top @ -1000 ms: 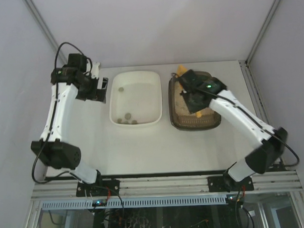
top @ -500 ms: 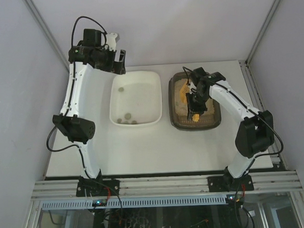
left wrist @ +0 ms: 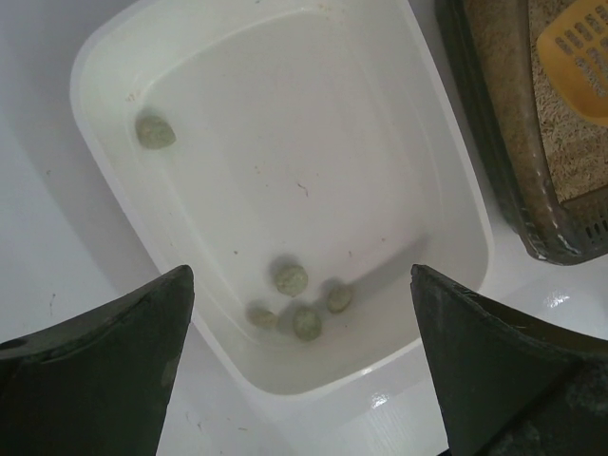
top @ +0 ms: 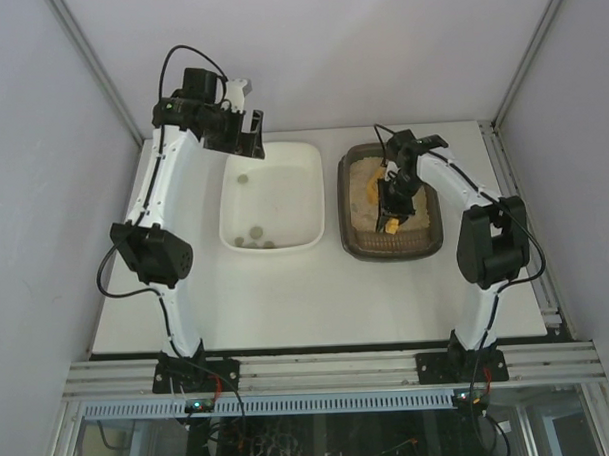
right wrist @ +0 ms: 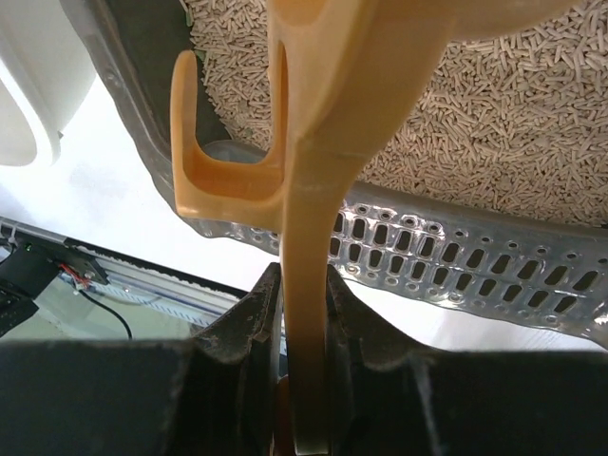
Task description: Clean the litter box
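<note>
Five greyish clumps [left wrist: 291, 278] lie in the one white tub [top: 270, 247] on the desk. Just right of it stands the one litter box [top: 390, 253]. The right claw [right wrist: 306, 294] is clamped on one yellow scoop [right wrist: 313, 190] over the litter. The left claw [top: 249, 140] hangs wide apart above the tub.

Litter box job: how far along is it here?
Partly done: five greenish clumps already lie in the white tub. In hand: the right tool is shut on the handle of the yellow scoop, its slotted head over the litter in the litter box. The left tool hangs open above the tub, holding nothing. Left: whether clumps remain in the litter cannot be told.
</note>
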